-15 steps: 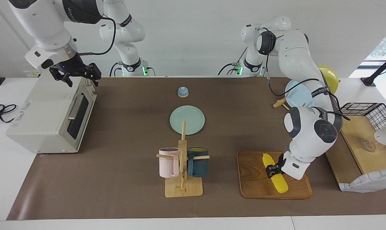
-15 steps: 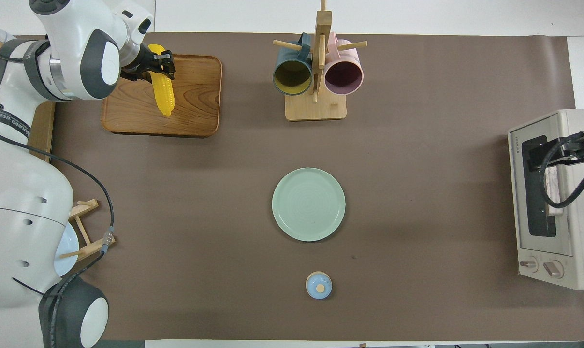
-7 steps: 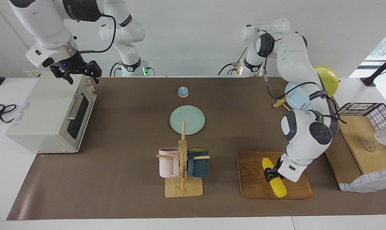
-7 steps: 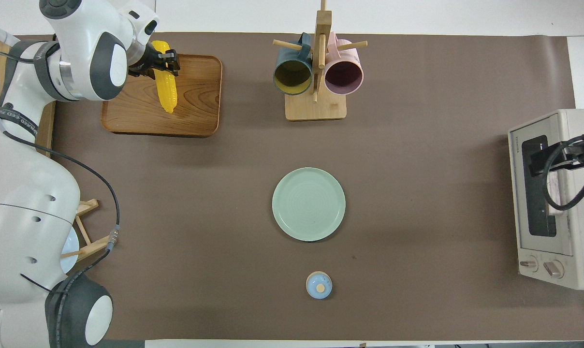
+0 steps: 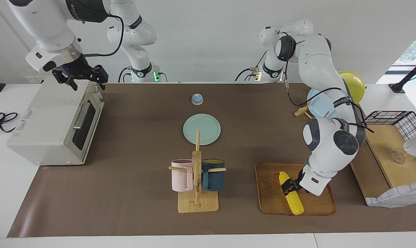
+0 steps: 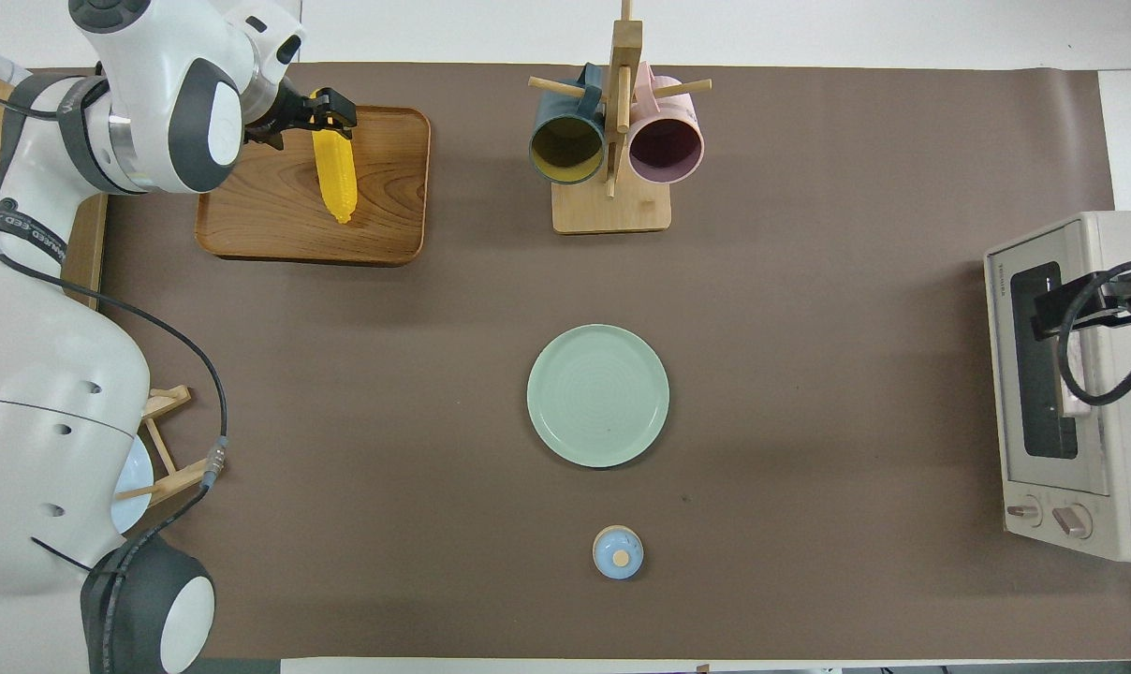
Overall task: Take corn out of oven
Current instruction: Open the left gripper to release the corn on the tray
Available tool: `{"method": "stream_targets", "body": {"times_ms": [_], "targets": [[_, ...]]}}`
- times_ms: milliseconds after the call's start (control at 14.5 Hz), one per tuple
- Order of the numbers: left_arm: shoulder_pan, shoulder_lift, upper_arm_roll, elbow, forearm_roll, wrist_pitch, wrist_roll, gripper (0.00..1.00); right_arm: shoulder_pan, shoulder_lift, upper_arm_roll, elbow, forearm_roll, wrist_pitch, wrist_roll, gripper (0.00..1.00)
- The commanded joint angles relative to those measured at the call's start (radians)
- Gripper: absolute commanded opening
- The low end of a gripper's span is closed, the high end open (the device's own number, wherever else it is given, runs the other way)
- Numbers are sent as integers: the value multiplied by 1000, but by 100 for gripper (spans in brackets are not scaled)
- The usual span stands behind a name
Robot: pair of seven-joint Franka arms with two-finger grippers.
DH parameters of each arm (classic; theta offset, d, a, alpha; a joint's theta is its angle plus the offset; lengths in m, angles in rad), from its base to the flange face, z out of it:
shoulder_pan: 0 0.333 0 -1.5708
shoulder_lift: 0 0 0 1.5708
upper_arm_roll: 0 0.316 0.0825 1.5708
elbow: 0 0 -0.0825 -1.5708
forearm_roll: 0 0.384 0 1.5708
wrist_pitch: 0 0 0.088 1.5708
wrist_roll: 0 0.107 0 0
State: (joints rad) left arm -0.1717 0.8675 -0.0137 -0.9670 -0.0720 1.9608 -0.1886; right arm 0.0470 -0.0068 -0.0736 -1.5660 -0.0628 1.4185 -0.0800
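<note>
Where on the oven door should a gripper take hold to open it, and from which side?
Grip the metal bar handle on the oven door, coming from in front of the door: the bar stands off the closed glass.

No legible text on anything.

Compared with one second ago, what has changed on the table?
The left gripper has opened wide at the corn, which has shifted slightly on the wooden tray toward the mug rack. The right gripper has risen slightly over the oven. The green plate, mugs and closed oven door are unchanged.
</note>
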Motion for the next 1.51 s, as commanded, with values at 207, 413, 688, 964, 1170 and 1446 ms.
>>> {"method": "stream_targets", "body": {"times_ms": [207,413,688,964,1170,1446], "targets": [[32,-384,3,-344,6,-94,-5,100,-7,1,-2,9,17,2,14,100],[32,-524,8,-420,17,-216,-23,100,-7,-5,-20,-22,20,51,20,100],[34,-659,11,-444,24,-399,-31,100,-2,-2,-87,-23,84,59,82,100],[34,-858,9,-643,49,-422,-66,100,10,-5,-88,-32,57,63,82,100],[35,-940,5,-755,49,-422,-74,100,8,-5,-84,-31,58,60,78,100],[51,-920,-6,-740,46,-424,-71,100,8,-9,-83,-29,60,57,78,100]]}}
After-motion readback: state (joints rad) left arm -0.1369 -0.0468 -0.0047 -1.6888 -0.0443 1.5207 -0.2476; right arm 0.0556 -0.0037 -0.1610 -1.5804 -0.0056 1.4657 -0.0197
